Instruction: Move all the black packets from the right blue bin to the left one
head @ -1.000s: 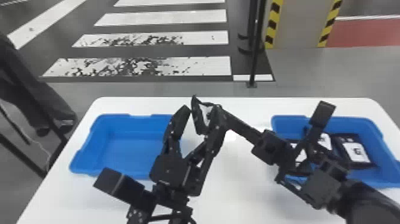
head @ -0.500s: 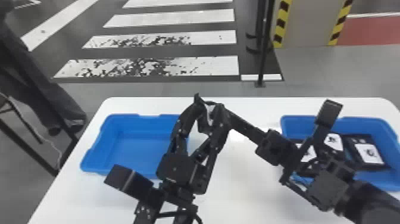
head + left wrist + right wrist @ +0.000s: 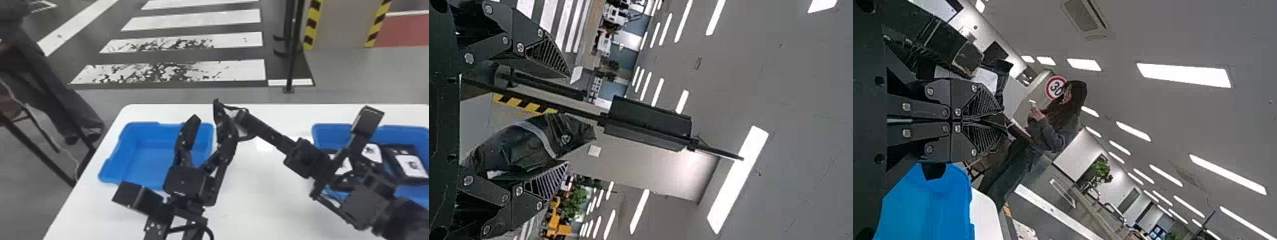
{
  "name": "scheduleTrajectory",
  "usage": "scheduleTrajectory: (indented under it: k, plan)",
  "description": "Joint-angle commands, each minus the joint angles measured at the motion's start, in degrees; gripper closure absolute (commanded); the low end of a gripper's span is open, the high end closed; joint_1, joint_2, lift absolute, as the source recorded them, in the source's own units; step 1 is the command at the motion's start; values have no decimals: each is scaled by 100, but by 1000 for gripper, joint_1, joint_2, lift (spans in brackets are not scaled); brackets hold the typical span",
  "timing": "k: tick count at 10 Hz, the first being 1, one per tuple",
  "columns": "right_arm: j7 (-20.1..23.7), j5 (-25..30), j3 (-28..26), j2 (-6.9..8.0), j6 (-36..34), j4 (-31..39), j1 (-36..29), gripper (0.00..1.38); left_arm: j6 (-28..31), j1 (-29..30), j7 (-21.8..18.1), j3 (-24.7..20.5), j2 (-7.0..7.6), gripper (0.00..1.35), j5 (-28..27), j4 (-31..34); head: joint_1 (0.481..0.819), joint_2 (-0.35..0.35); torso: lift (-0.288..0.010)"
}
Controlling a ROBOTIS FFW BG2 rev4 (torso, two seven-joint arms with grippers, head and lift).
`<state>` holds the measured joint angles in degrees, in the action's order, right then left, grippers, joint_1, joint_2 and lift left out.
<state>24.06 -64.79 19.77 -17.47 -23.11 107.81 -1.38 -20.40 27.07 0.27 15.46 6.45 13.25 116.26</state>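
- Black pkt (image 3: 529, 145) is up in the air between my two arms, beyond the near side of the left bin (image 3: 150, 166), not over it; it's pinched at the R gripper (image 3: 1004, 121), fingers pressed together on it.
- L gripper (image 3: 205, 110) is about half open and closing slightly; its far finger is right by the pkt, w/ no clamp yet AFAICT; whether it touches I can't tell.
- Both bins have slid rightward in my head view over the last sec; prob. the head or body turning.
- For the task I read this as a mid-air handover; next I'd want L closed on the pkt before R lets go, else it drops on the white table (image 3: 255, 204).
- Right bin (image 3: 332, 131) has at least three pkts (image 3: 411, 164) to go; left bin's still empty, so it's early days.
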Motion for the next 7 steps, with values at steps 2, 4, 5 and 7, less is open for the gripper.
scheduleTrajectory:
  k: [2,4,5,7]
  plan:
    - [3,-34,0,-2,19,12,-3,1130,113,7,-10,-94,-21,958,-68,-18,695,186,-140]
    - [3,-68,0,-2,33,-72,-3,1130,128,21,-36,-129,-12,1217,-228,151,695,190,-140]
    - [3,-79,11,-2,47,-86,-3,1130,282,21,-36,-140,6,1217,-411,278,695,189,-140]
    - [3,-114,34,-2,89,-157,11,1130,226,21,-36,-174,6,1219,-480,292,695,184,-140]
